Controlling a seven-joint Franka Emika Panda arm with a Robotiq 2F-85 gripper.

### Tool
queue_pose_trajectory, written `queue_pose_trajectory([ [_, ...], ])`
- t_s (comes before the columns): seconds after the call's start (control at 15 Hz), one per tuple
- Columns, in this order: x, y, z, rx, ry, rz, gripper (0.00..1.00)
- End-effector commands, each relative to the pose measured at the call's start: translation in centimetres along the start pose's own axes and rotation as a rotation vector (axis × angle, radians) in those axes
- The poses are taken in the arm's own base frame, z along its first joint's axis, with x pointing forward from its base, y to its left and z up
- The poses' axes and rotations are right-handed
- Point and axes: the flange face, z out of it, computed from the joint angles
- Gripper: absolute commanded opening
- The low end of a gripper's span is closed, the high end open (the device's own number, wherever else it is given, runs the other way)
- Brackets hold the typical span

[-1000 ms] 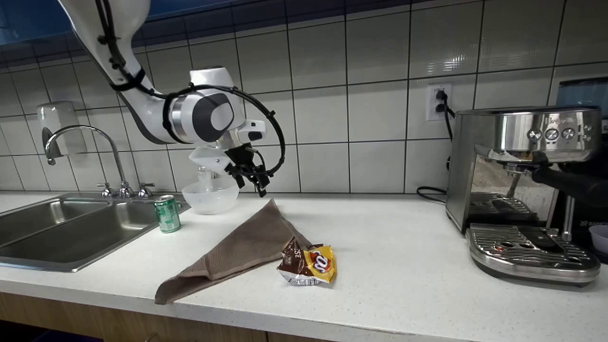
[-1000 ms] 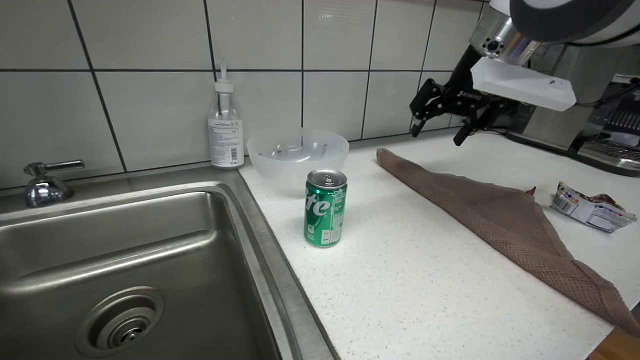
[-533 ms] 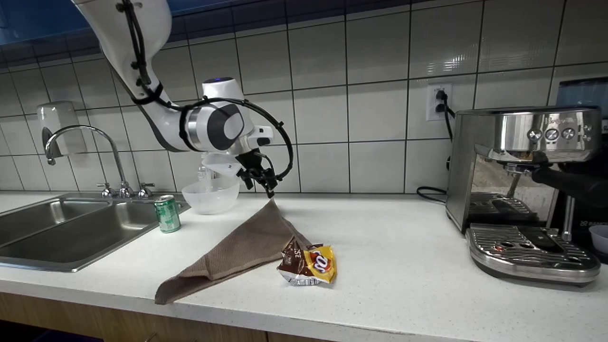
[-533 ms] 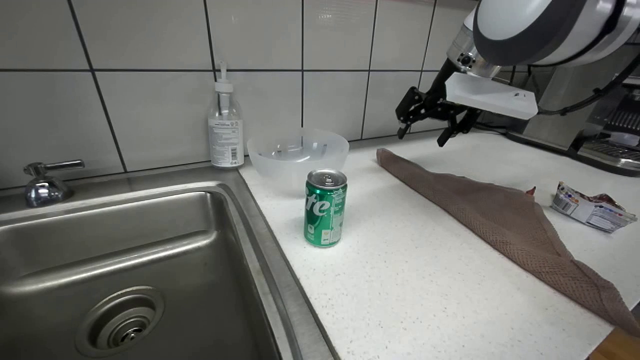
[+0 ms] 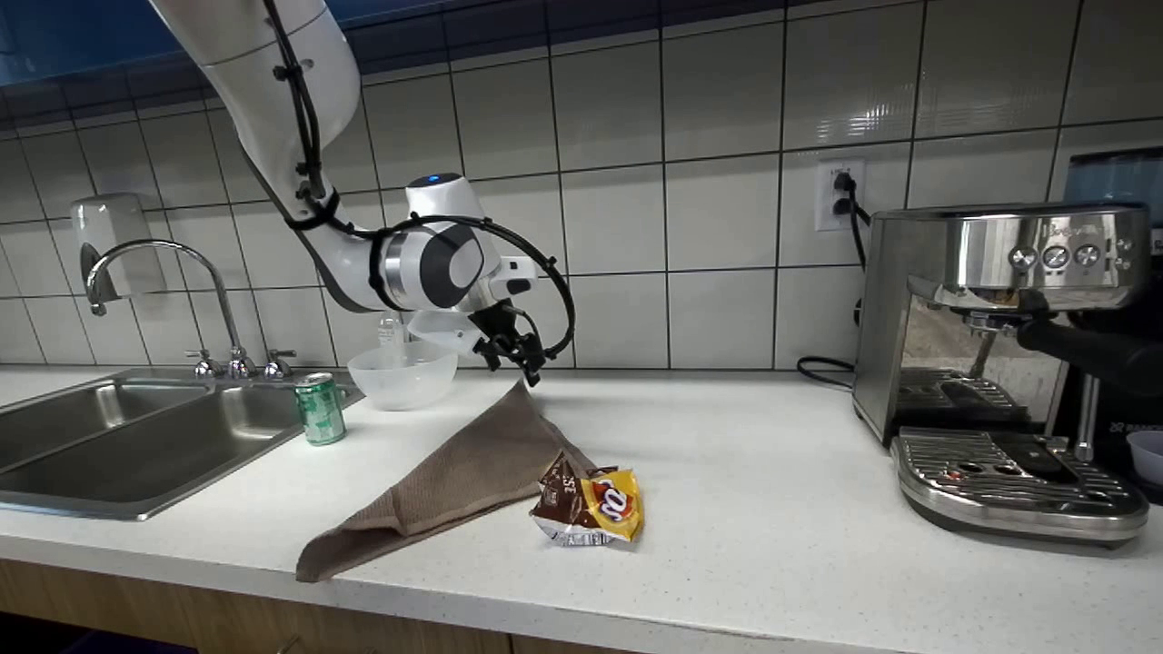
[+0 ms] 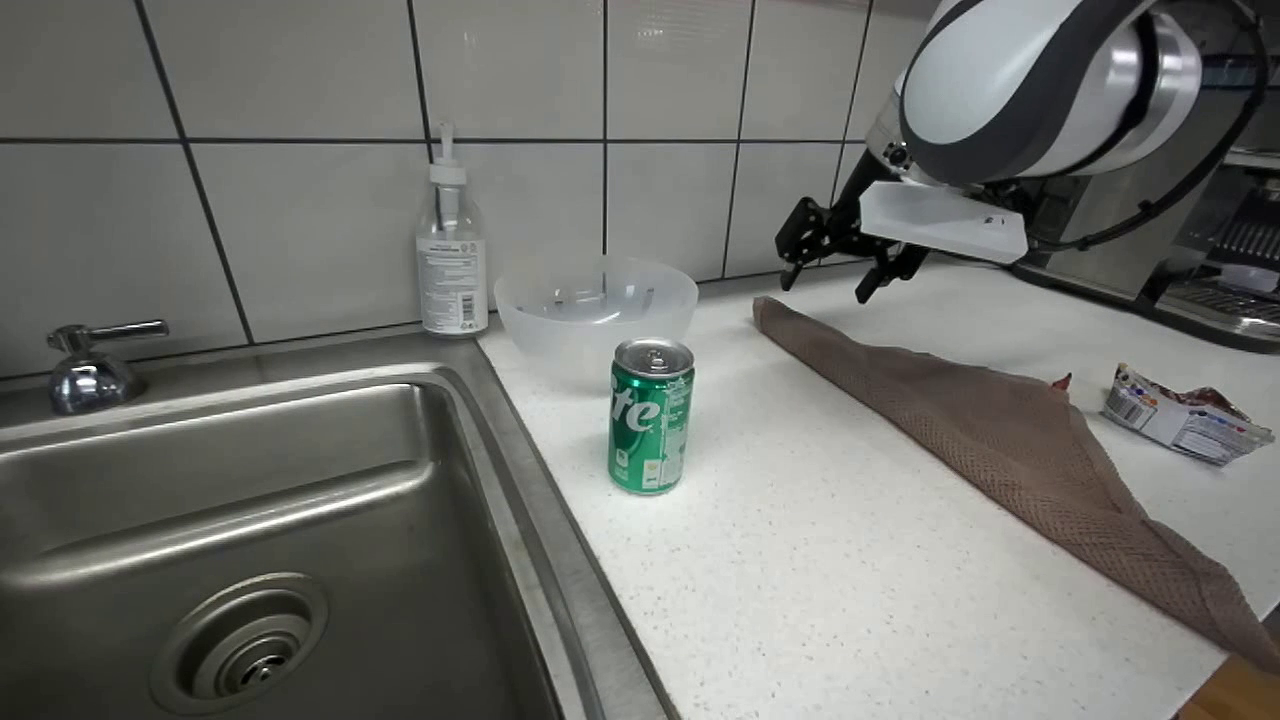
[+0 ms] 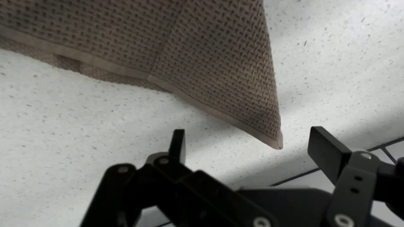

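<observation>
- Fingers, black: spread wide apart, angled downward, above the worktop and near the tiled wall.
- Brown cloth, coarse weave, folded: lies on the worktop beneath the fingers. Its pointed corner is turned to the wall and, in the wrist view, shows between the fingers; its opposite end reaches the front edge of the worktop.
- Snack packet, brown and yellow, crumpled: beside the cloth; whether the two touch cannot be told.
- Sink, stainless steel, two basins: set into the worktop.
- Faucet, chrome, gooseneck: at the back of the sink.
- Drink can, green with silver top: upright on the worktop, near the sink rim.
- Bowl, translucent: behind the can, near the wall.
- Pump bottle, clear with white label: upright at the back corner of the sink, beside the bowl.
- Dispenser, pale: mounted on the wall above the sink.
- Espresso machine, steel: well apart from the sink, along the same worktop.
- Outlet, white: on the wall near the machine, black plug inserted.
- Arm, white and grey: reaches in from above.
</observation>
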Motion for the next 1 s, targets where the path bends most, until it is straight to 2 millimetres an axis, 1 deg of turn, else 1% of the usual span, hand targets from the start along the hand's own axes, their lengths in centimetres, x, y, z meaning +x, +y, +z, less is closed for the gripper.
queue_pose_trajectory([
  [0.0, 1.1, -0.8, 0.7, 0.003, 0.026, -0.018, 1.00],
  [0.33, 1.5, -1.3, 1.5, -0.007, 0.039, -0.027, 1.00],
  [0.93, 1.4, -1.9, 2.9, -0.026, 0.044, -0.046, 1.00],
])
